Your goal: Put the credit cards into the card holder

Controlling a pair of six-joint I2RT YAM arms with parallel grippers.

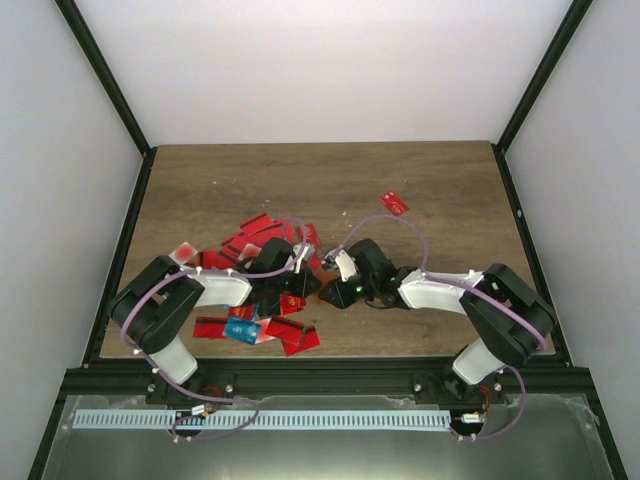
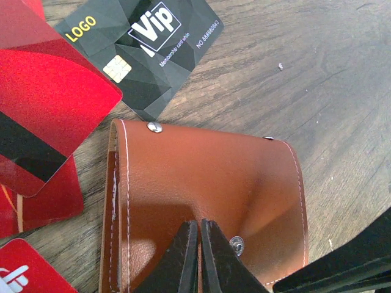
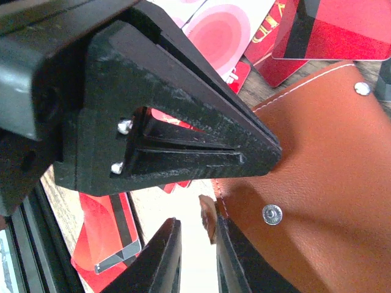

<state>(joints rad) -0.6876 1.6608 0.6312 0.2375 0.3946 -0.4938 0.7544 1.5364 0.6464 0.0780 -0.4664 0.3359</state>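
The brown card holder [image 2: 214,183] lies closed on the wood, snaps showing. My left gripper [image 2: 200,224] is shut, its tips resting on the holder's top face, which dents beside them. In the right wrist view that left gripper [image 3: 275,152] crosses above the holder [image 3: 324,171]. My right gripper [image 3: 195,223] stands open at the holder's corner, one finger [image 3: 235,262] against the leather and a bit of its edge in the gap. Credit cards lie around: a black VIP card [image 2: 146,49], red cards [image 2: 49,110], a white and pink card [image 3: 226,30]. In the top view both grippers meet mid-table and hide the holder.
A heap of red cards [image 1: 260,240] spreads left of the grippers, with more red cards [image 1: 295,338] and a blue card [image 1: 240,330] near the front edge. One red card [image 1: 394,203] lies alone farther back right. Black frame posts [image 1: 120,250] border the table.
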